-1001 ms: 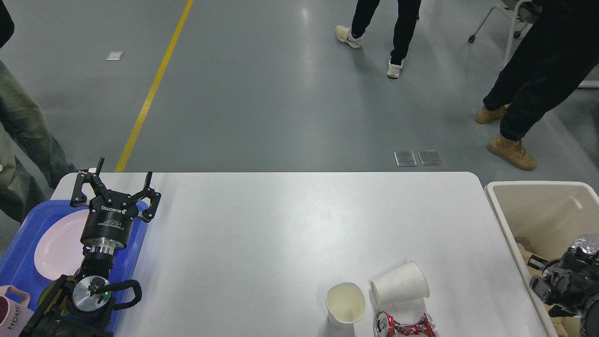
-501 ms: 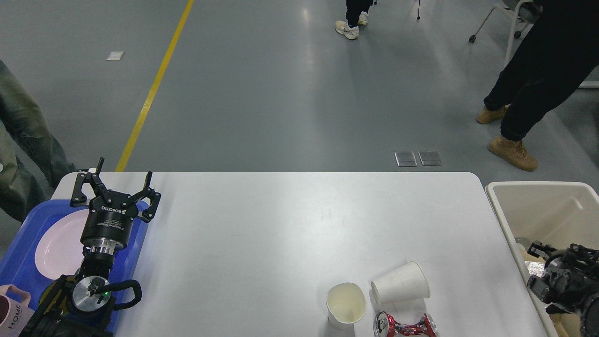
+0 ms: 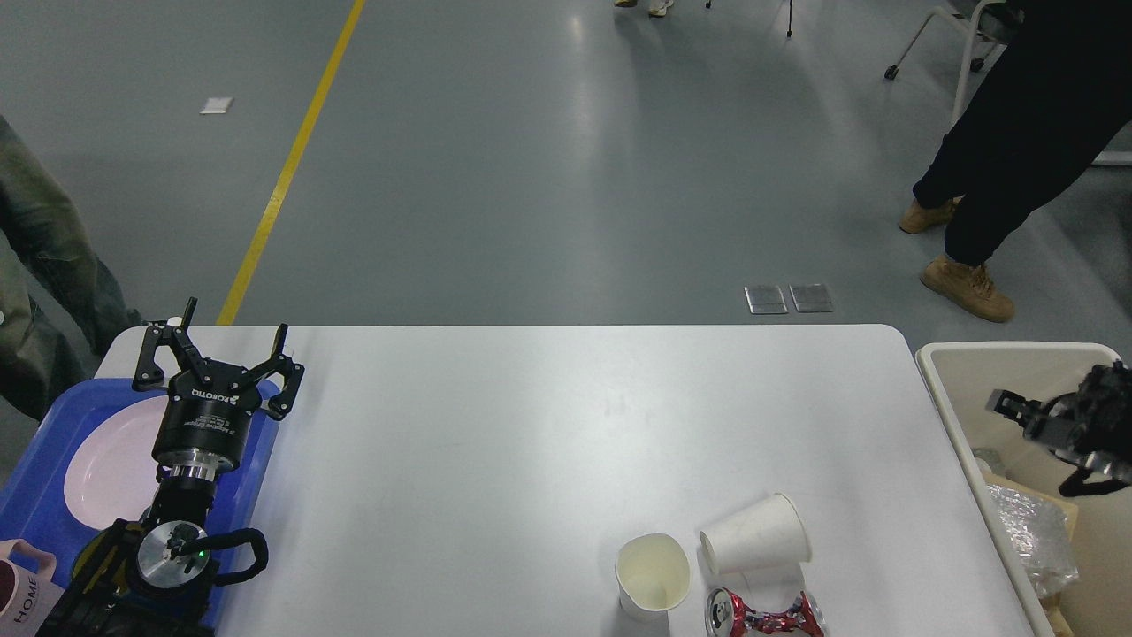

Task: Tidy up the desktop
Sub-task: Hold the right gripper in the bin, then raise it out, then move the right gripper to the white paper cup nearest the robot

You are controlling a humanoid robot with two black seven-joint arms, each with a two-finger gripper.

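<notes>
The white bench (image 3: 495, 442) fills the middle of the view. Near its front edge an upright paper cup (image 3: 653, 575) stands beside a tipped cup (image 3: 756, 535) and a crushed red can (image 3: 765, 614). The left claw (image 3: 215, 342) hangs spread over a blue tray (image 3: 35, 495) holding a pink plate (image 3: 110, 469). The right claw (image 3: 1017, 409) hovers above the beige bin (image 3: 1008, 363); I cannot tell its spread.

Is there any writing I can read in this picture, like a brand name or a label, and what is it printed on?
"ROBOTIQ": in white on the black body of the left gripper, seen upside down.
"HOME": on the pink mug at the bottom left corner.
Smaller white print below the brand name on the gripper: too small to read.
Crushed red can: has printing, but too crumpled to read.
</notes>
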